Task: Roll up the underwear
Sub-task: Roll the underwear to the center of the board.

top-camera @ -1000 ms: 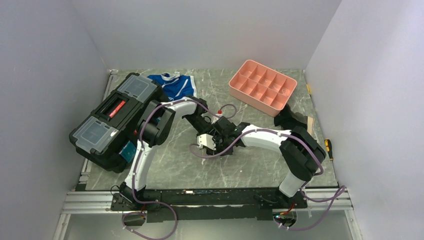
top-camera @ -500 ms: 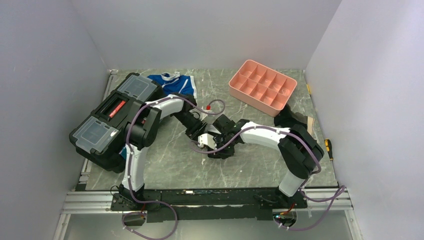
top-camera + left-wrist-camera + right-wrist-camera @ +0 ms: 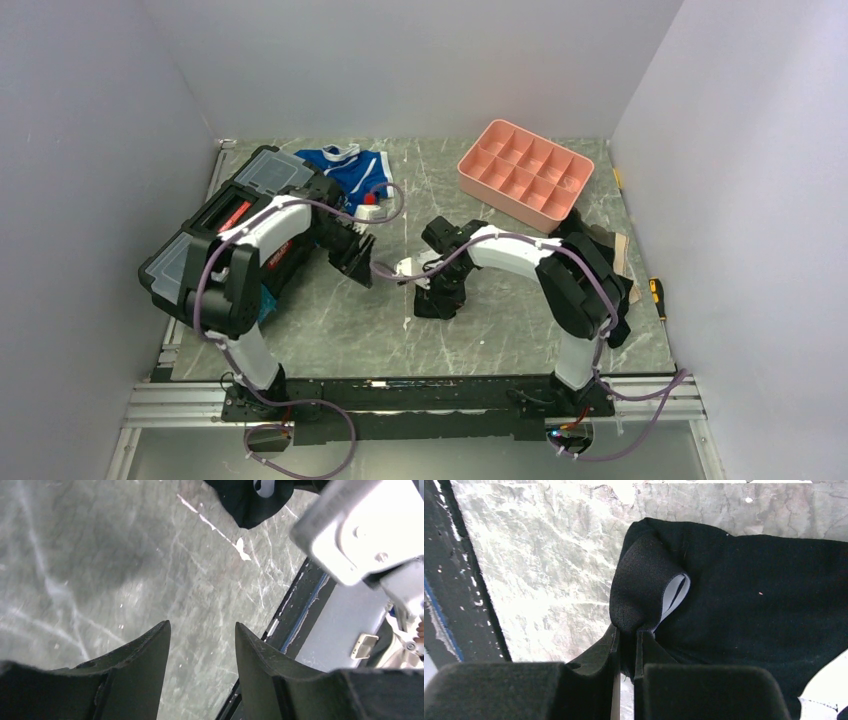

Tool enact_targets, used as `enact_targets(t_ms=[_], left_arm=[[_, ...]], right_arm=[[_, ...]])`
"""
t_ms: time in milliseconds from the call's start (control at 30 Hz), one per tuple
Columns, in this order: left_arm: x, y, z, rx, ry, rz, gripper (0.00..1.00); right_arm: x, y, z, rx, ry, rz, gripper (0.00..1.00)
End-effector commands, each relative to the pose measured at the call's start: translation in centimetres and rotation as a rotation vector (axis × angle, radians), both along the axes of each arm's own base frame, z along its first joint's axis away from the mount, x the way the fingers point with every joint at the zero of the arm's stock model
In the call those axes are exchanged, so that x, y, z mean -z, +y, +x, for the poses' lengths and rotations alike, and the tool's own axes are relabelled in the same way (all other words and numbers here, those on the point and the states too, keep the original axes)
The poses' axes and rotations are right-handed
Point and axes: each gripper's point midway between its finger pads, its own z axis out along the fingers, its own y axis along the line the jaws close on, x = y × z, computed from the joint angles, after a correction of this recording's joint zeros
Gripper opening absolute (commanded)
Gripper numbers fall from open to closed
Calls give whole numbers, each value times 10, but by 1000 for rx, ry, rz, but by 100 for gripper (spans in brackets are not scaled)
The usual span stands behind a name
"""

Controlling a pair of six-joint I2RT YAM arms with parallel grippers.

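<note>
Leftward across the overhead frame, the left gripper (image 3: 359, 264) has drawn back from the middle since a second ago and now sits near the black toolbox (image 3: 228, 226). Its fingers (image 3: 150, 655) are spread, with only bare table (image 3: 90, 565) between them. The right gripper (image 3: 626, 636) has shifted a little toward the frame's lower centre and is clenched on a raised fold of the underwear (image 3: 749, 595). The garment lies bunched on the table at lower centre of the overhead view (image 3: 436, 304), well apart from the pink tray (image 3: 470, 186) at upper right and the blue-and-white shirt (image 3: 350, 168) at upper left.
</note>
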Motion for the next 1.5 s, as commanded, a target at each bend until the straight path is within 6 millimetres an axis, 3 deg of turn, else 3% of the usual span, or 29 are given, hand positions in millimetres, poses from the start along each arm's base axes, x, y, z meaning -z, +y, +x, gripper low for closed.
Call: enact_targets(t_ms=[0, 167, 300, 500, 667, 767, 967, 1200, 1467], left_arm=[[-22, 20, 4, -69, -105, 7, 56], [-38, 48, -2, -139, -200, 25, 56], [-56, 68, -4, -166, -379, 55, 58], [-81, 68, -12, -83, -676, 11, 64], [-96, 41, -20, 71, -846, -30, 68], [-91, 16, -25, 180, -906, -31, 69], [-70, -34, -33, 348, -942, -40, 70], [-31, -87, -37, 520, -953, -16, 71], [0, -122, -35, 582, -980, 0, 75]], right_arm=[[-8, 7, -7, -11, 124, 35, 0], [-8, 14, 2, 5, 209, 57, 0], [-12, 16, 8, 22, 281, 100, 0], [-17, 15, 12, 23, 400, 109, 0], [-16, 15, 10, 24, 485, 116, 0], [-16, 16, 7, 19, 535, 124, 0], [-15, 15, 6, 27, 627, 140, 0], [-13, 14, 4, 32, 698, 142, 0], [-7, 13, 3, 44, 719, 130, 0]])
